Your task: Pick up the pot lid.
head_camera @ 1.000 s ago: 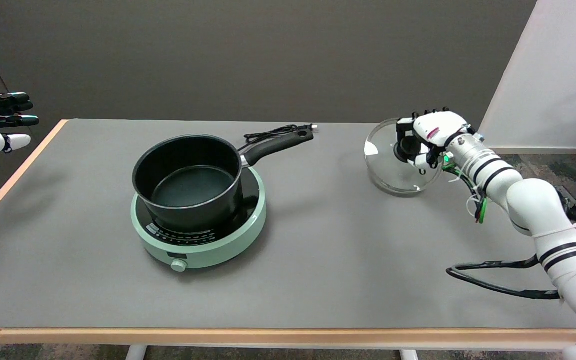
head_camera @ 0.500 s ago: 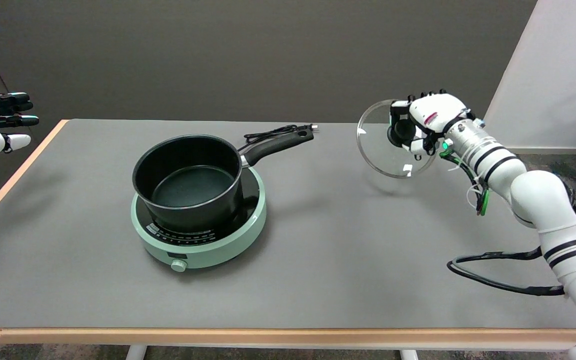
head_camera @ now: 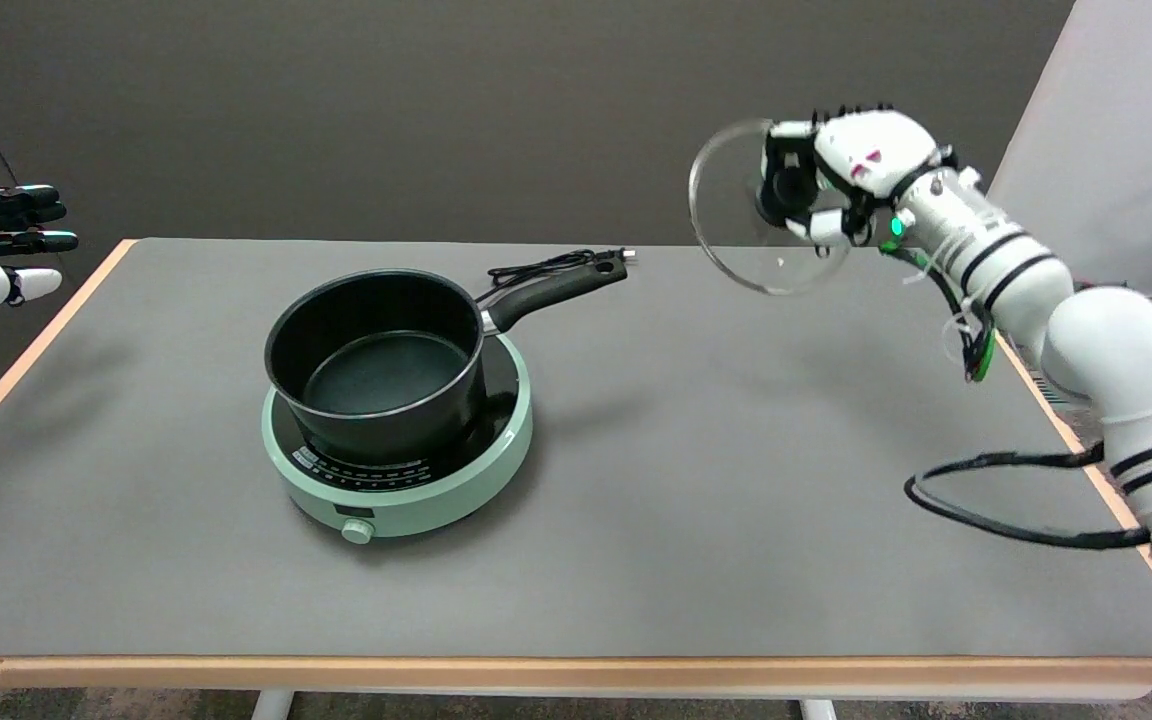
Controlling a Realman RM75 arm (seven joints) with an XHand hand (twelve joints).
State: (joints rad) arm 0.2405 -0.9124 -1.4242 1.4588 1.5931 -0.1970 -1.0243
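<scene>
I have the right hand (head_camera: 841,180) wrapped around the dark knob at the centre of the glass lid (head_camera: 736,215), fingers curled in on it from the far side, and the lid hangs in the air over the far right part of the table (head_camera: 636,560), clear of the surface. It is tipped well up on edge, its face turned toward the pot (head_camera: 376,365) (that tilt comes from the way my wrist reaches in from the side, I think, not from any wish to hold it so). Gripping by the knob makes sense: the rim is thin, smooth glass and gives the fingers little to hold, while the knob is made for a grasp.

The pot sits open on the pale green cooker (head_camera: 401,480), handle pointing toward the back right, with the black power cord (head_camera: 541,268) lying just behind the handle. The lid is well apart from all of that, so there is nothing to knock.

By my judgement the pick-up is done, since no part of the lid touches the table. My one worry is the knob turning or slipping in the fingers with the lid so steeply tilted; I would level the wrist and hold steady.
</scene>
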